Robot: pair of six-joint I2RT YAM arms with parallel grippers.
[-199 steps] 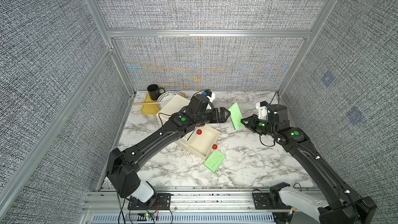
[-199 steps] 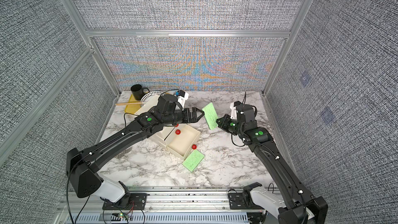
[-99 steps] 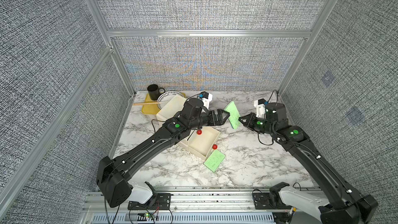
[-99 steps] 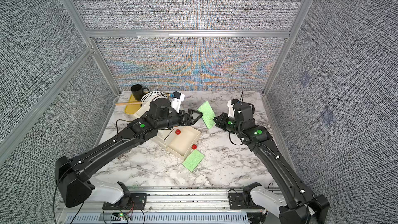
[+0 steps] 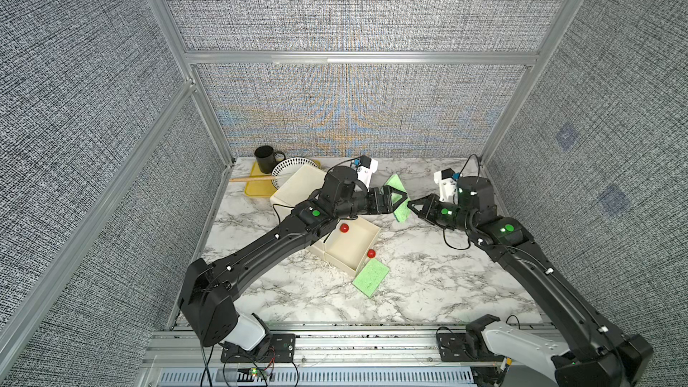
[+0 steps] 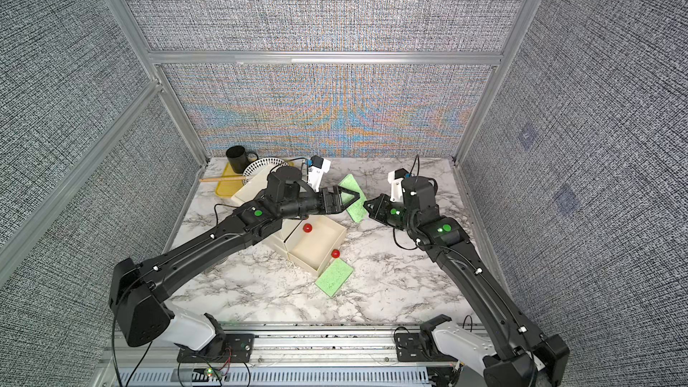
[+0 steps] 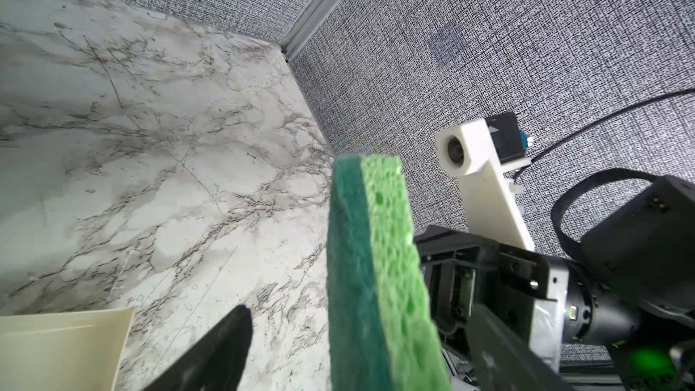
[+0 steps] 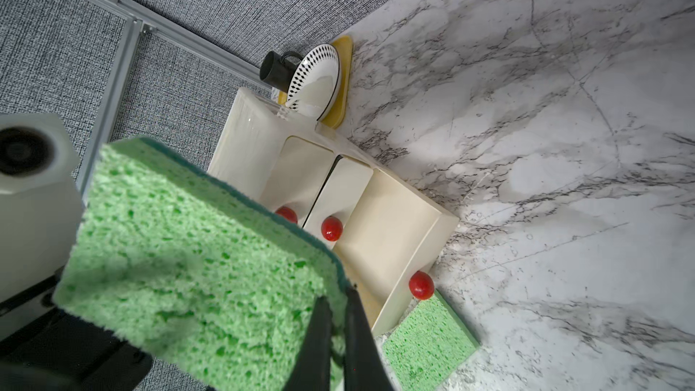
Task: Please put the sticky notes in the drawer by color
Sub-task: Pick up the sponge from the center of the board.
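Observation:
A green sponge [image 5: 401, 213] [image 6: 354, 213] hangs in the air, with my right gripper [image 5: 410, 205] [image 8: 336, 299] shut on one corner. My left gripper [image 5: 403, 199] [image 7: 357, 310] straddles the same sponge [image 7: 372, 276]. It is open, with a gap between each finger [image 7: 218, 347] and the pad. Another green sponge [image 5: 371, 277] [image 8: 425, 344] lies flat on the marble against the pulled-out drawer [image 5: 353, 247] of the cream cabinet [image 5: 298, 184] [image 8: 248, 133]. That open drawer looks empty. The other two drawer fronts with red knobs are shut.
A black mug [image 5: 266, 158], a patterned white plate [image 5: 294, 169] and a wooden stick [image 5: 253, 179] rest on a yellow tray [image 5: 257, 189] in the back left corner, behind the cabinet. Grey fabric walls enclose three sides.
My left gripper has reached right until its fingers straddle the sponge held by my right gripper, and its jaws have narrowed a little. The right arm has shifted only slightly.

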